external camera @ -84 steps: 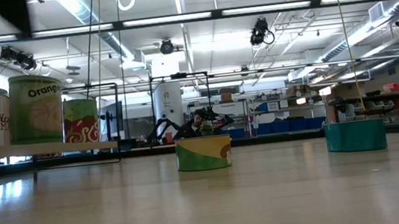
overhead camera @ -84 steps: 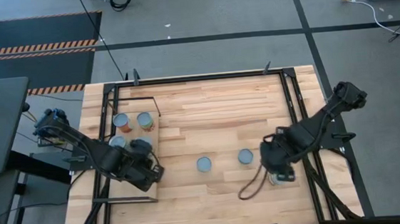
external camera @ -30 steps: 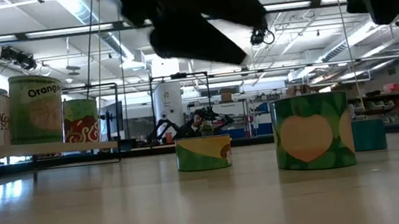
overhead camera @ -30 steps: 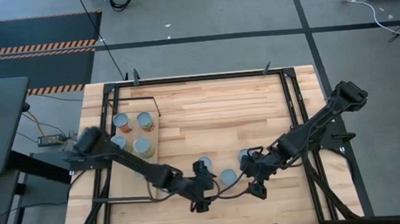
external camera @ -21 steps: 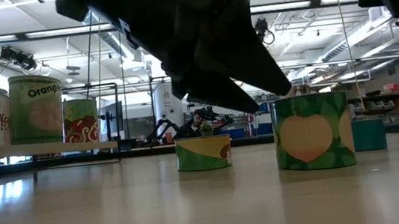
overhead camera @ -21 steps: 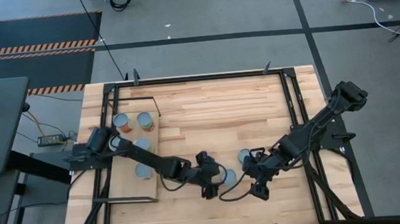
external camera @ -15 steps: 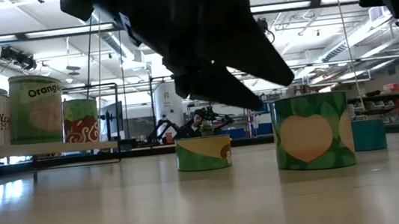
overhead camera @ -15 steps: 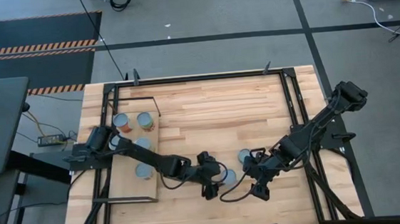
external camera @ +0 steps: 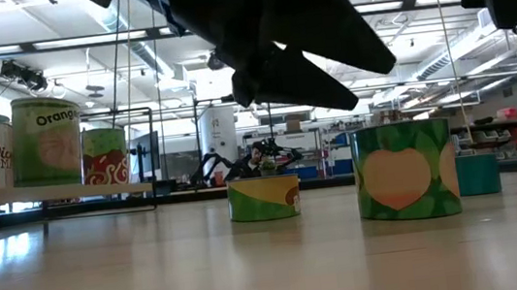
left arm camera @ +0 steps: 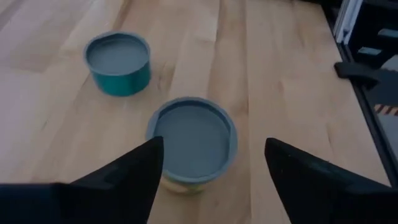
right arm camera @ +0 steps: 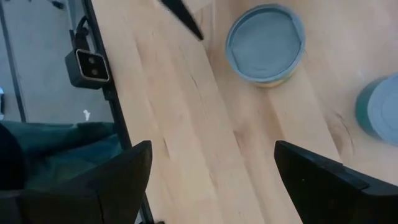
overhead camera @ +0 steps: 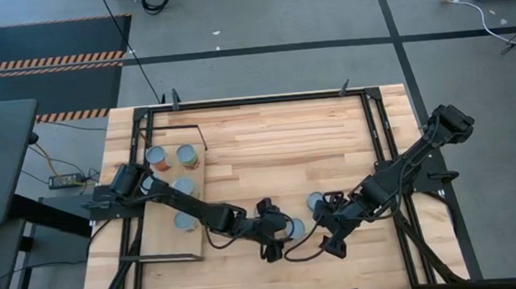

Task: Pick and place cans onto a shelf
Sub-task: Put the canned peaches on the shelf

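A can with a grey top and green label stands upright on the tabletop near the middle; it also shows as can and can. My left gripper is open just left of it, one finger on each side. A teal can stands behind it. A third can stands farther back. My right gripper hangs open above the table, right of the green can. The shelf at the left carries several cans.
A black metal frame runs along the table's edges. The shelf stands raised on thin legs at the left. A cable loops between the two grippers near the front edge. Bare planks lie across the far half.
My left gripper has swung from beside the shelf toward the right and slightly toward the front, up to the green can. The green can has moved; the other cans have not. My right arm has moved sideways and down.
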